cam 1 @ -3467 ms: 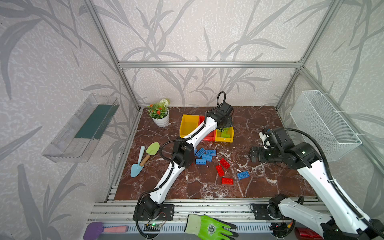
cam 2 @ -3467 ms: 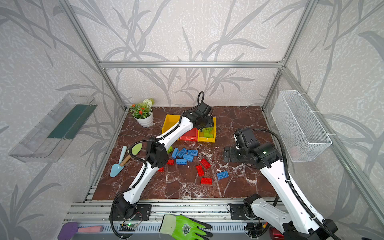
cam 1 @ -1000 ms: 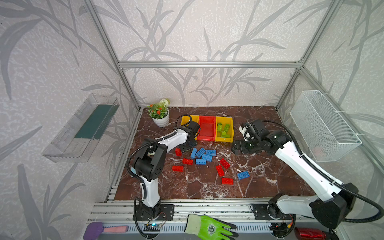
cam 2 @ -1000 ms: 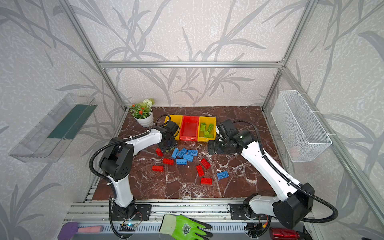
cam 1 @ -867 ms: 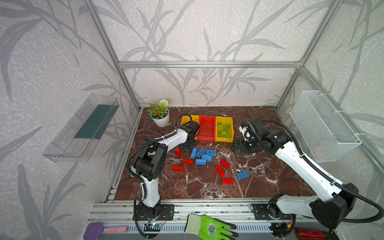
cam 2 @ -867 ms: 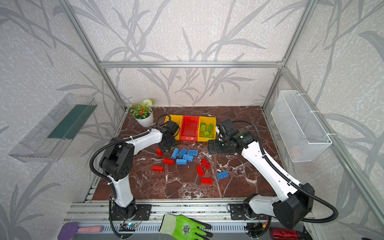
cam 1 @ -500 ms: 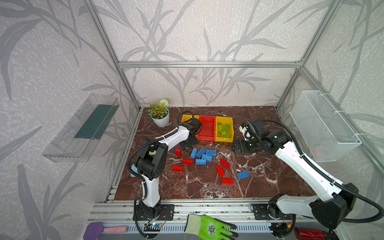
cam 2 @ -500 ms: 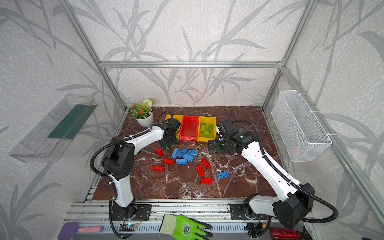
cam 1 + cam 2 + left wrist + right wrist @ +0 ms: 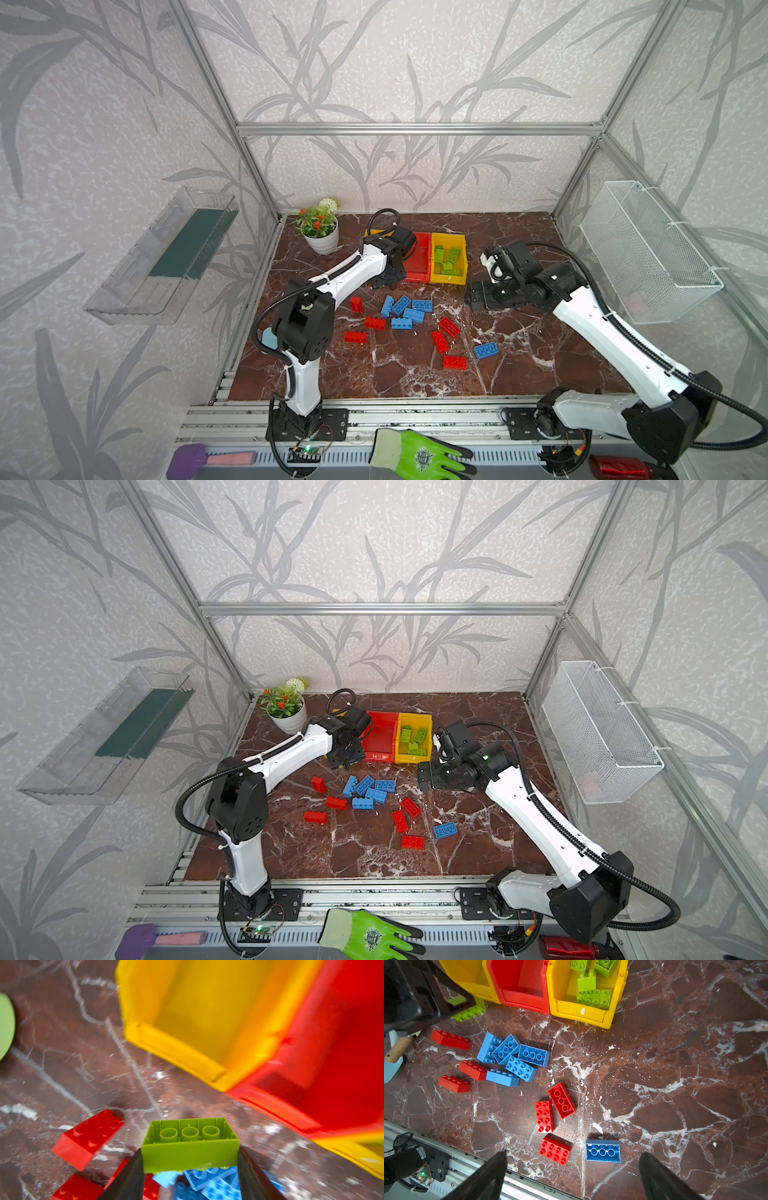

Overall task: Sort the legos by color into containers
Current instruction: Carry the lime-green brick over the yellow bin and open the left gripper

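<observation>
**Fig.** The left fingers (image 9: 131,1178), clenched on a glossy lime green brick (image 9: 190,1153) with its tubed underside showing, are rising off the marbled worktop (image 9: 675,1084), having just lifted one more green. The yellow bin with green bricks (image 9: 571,1007) is waiting beyond the smooth red bin (image 9: 332,1043). The right fingers (image 9: 492,1178) are hanging released over studded red bricks (image 9: 544,1115) and blue bricks (image 9: 521,1068).
</observation>
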{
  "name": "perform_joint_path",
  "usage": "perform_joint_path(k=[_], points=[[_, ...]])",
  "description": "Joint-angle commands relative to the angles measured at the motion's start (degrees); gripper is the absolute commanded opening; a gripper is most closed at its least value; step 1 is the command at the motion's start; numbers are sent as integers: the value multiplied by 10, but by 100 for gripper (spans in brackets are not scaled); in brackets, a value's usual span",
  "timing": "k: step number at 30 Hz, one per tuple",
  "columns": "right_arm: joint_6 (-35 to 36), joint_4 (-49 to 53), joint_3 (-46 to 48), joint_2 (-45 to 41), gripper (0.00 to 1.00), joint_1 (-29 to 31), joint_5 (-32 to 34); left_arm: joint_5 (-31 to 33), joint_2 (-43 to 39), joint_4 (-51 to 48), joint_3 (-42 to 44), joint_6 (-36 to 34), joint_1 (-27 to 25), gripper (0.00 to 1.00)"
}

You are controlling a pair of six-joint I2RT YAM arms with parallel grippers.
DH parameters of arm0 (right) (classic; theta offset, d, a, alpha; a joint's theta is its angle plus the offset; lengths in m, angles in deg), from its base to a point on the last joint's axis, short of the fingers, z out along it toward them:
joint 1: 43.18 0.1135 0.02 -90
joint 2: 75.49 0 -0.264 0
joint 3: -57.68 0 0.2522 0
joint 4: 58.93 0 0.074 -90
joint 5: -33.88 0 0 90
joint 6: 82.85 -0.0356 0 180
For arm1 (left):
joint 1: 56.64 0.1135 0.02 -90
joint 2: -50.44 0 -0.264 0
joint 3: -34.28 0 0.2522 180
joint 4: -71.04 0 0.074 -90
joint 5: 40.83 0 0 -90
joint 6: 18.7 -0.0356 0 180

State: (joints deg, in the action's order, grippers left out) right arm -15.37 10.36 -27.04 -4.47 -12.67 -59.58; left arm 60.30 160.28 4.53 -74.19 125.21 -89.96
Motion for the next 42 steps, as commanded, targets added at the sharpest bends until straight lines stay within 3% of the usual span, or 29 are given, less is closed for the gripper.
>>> perform_joint_path(k=[1,17,26,37,42], points=[[-5,6,15,-34,99,2,12,22,21,-46,-68,-25,-20,45],[8,96,34,-154,99,-46,59,-41,280,-47,-480,-109,-74,45],[6,137,20,-175,99,-53,82,-63,345,34,-535,-110,-73,47],[6,154,3,-171,99,-57,95,-90,381,55,-588,-100,-72,90],[12,136,2,-161,99,-58,89,-72,352,38,-590,-109,-71,93]])
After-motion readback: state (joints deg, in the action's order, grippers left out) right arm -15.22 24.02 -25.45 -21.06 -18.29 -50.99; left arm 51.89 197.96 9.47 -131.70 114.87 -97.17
